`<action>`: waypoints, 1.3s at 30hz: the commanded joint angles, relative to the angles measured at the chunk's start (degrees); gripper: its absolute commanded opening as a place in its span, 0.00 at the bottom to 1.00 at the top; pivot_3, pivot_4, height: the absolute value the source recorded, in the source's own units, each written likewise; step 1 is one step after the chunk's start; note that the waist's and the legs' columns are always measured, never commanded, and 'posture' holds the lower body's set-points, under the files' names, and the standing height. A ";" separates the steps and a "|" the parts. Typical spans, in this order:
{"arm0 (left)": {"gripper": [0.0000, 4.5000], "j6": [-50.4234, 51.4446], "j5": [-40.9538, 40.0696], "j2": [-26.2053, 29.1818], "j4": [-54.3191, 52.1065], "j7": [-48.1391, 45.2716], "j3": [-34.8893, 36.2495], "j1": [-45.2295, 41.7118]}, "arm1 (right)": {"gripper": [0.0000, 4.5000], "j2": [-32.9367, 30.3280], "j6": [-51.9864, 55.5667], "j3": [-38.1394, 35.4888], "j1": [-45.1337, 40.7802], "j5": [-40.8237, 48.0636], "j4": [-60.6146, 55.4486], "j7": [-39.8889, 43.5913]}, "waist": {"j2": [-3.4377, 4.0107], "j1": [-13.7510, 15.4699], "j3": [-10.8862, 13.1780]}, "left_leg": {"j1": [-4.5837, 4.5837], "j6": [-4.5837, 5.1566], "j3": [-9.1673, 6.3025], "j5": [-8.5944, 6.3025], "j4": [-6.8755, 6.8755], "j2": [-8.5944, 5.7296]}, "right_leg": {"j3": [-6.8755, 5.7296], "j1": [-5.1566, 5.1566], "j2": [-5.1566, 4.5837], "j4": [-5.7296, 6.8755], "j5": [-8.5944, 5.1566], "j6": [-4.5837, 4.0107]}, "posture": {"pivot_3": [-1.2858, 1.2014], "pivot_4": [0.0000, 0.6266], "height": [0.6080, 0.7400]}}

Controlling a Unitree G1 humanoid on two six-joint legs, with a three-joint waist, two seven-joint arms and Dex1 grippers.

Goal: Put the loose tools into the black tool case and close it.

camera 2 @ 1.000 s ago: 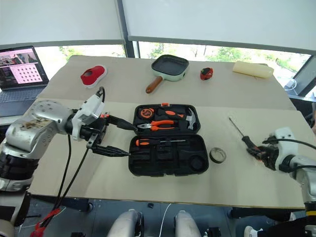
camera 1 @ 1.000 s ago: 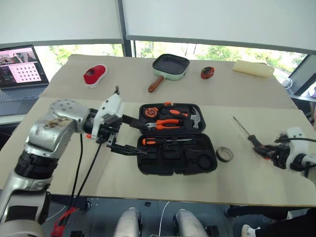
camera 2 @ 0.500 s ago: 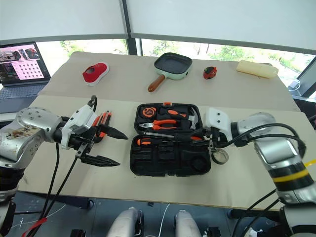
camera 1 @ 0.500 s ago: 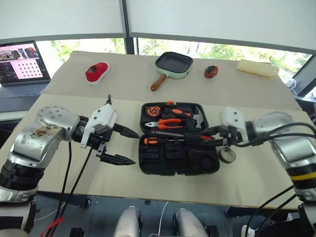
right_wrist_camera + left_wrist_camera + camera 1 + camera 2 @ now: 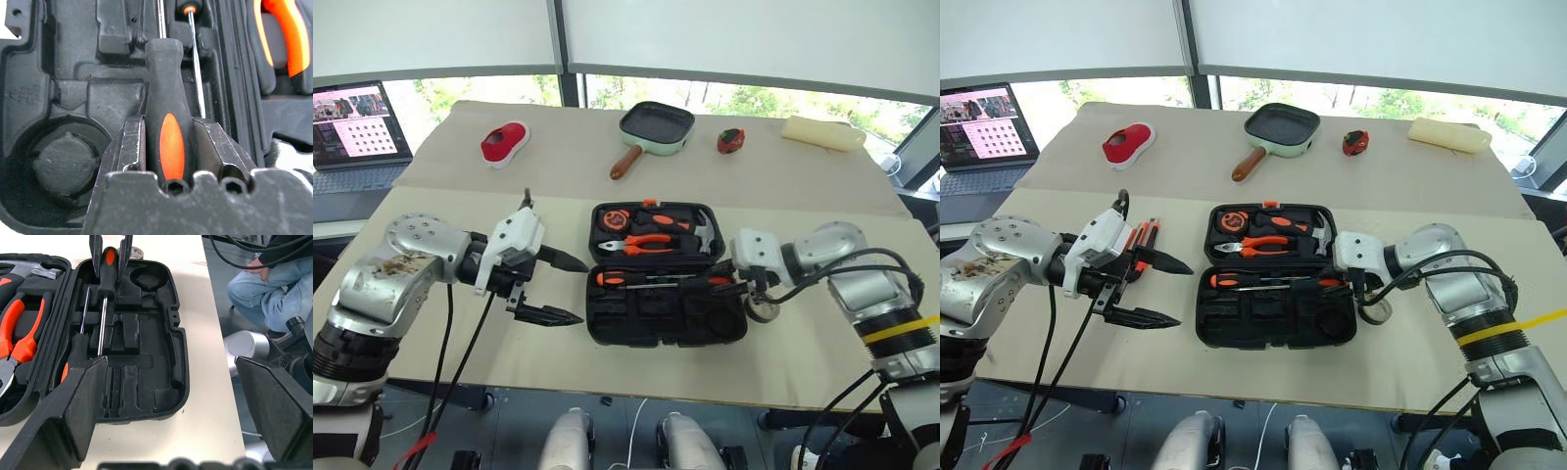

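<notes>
The black tool case (image 5: 666,328) lies open in the middle of the table, its lid half holding pliers, a hammer and a tape measure. My right gripper (image 5: 724,282) is shut on a black screwdriver (image 5: 165,93) with an orange inset. Its shaft reaches low over the case's near half, beside another screwdriver (image 5: 80,347) lying in a slot. The tape roll (image 5: 766,311) sits on the table just right of the case, partly behind that gripper. My left gripper (image 5: 1180,294) stands wide open left of the case, holding nothing. Slim orange-and-black tools (image 5: 1141,243) lie behind it.
A green-rimmed pan (image 5: 658,127), a red object (image 5: 504,144), a small red-and-black item (image 5: 731,140) and a cream block (image 5: 818,132) lie along the far side. A laptop (image 5: 352,122) stands at the far left. A person's knee (image 5: 274,284) is beyond the table's right edge.
My right arm has swung in from the table's right side to the case, carrying the screwdriver and turning its shaft over the near half. My left gripper has drawn back a little from the case, open.
</notes>
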 commanded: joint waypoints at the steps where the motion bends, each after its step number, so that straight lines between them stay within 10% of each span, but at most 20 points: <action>1: 1.00 -1.16 -0.25 0.11 -0.84 -0.03 1.43 -1.27 | 0.23 0.29 -0.56 -0.78 -0.67 -1.31 -0.21 -0.73 | 0.00 0.00 0.00 | 0.00 0.00 0.00 0.00 0.00 0.00 | 0.00 0.00 0.00 0.01 0.00 0.00 | 0.52 0.24 1.00; 8: 1.00 -1.73 -0.06 0.03 -0.56 -0.16 1.13 -1.50 | 0.82 1.49 9.45 -4.72 -1.01 4.68 -6.58 -0.52 | 0.00 0.01 0.00 | 0.00 0.00 -0.01 0.00 0.00 0.01 | -0.01 0.00 0.01 0.02 0.00 0.00 | 0.52 0.24 1.00; 12: 1.00 -2.58 0.64 -0.59 0.26 -0.19 0.39 -2.06 | 0.99 3.07 13.58 -5.66 -1.34 5.94 -8.29 -2.84 | 0.00 0.01 0.00 | 0.00 0.00 -0.02 0.00 0.01 0.01 | -0.01 0.00 0.01 0.04 0.00 -0.01 | 0.52 0.24 1.00; 25: 1.00 -3.52 2.20 -1.88 2.12 -1.00 -0.40 -3.68 | 0.05 5.54 14.24 -2.51 0.20 3.63 -7.74 -3.96 | 0.00 -0.07 0.00 | 0.00 -0.02 -0.02 0.01 0.02 0.00 | -0.01 0.00 0.01 0.05 0.00 0.00 | 0.52 0.24 1.00; 39: 1.00 -3.88 2.98 -2.48 2.78 -0.93 -0.62 -4.08 | 0.01 6.05 6.83 6.22 1.23 -8.45 -4.12 -6.56 | -0.12 -0.68 -0.08 | 0.17 -0.06 -0.05 0.04 0.03 0.01 | -0.03 0.16 0.03 0.10 0.01 -0.01 | 0.52 0.24 1.00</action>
